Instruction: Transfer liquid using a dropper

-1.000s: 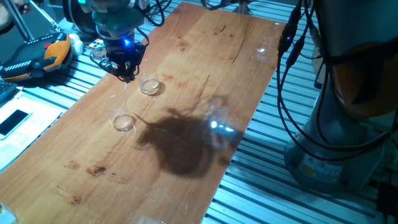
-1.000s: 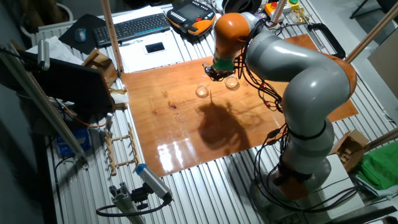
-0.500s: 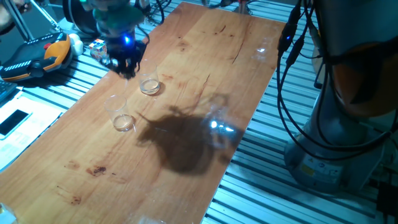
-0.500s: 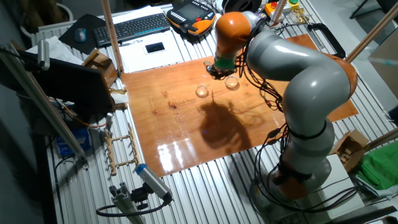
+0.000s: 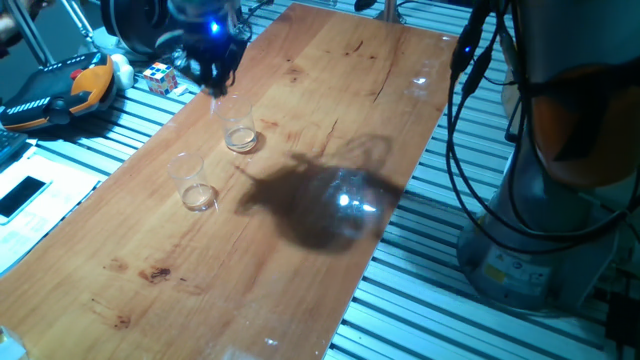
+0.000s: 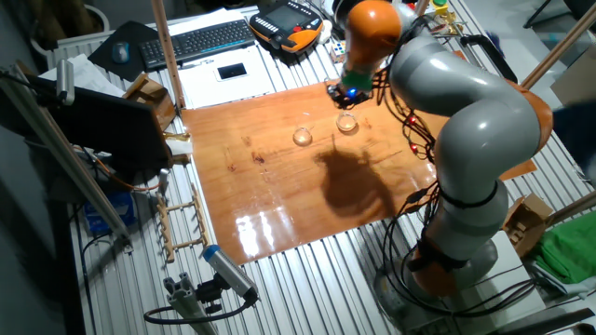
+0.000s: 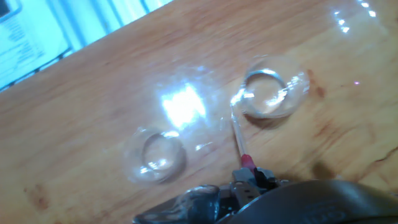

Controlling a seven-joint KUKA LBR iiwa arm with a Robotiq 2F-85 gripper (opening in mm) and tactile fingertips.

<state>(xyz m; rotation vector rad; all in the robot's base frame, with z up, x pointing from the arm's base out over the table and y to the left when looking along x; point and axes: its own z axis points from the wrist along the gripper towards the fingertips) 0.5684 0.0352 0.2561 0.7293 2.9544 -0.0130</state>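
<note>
My gripper (image 5: pixel 213 80) hangs above the wooden table (image 5: pixel 330 110), shut on the dropper (image 7: pixel 239 134). In the hand view the dropper is a thin clear tube with a pink end by my fingers (image 7: pixel 264 179). Its far tip lies at the left rim of one small clear cup (image 7: pixel 271 93). The other clear cup (image 7: pixel 159 155) sits further left. In the fixed views the gripper (image 6: pixel 347 95) hovers just beyond one cup (image 5: pixel 240 137) (image 6: pixel 347 122), while the other cup (image 5: pixel 196 186) (image 6: pixel 303 137) stands apart from it.
An orange teach pendant (image 5: pixel 70 88) and a Rubik's cube (image 5: pixel 162 76) lie off the table's left edge. A keyboard (image 6: pixel 200 39) sits behind the table. Black cables (image 5: pixel 460 120) hang by the robot base (image 6: pixel 447 251) at the right.
The gripper has risen with the dropper and shifted away from the cup at the left, toward the other cup and the table's back edge. The cups have not moved.
</note>
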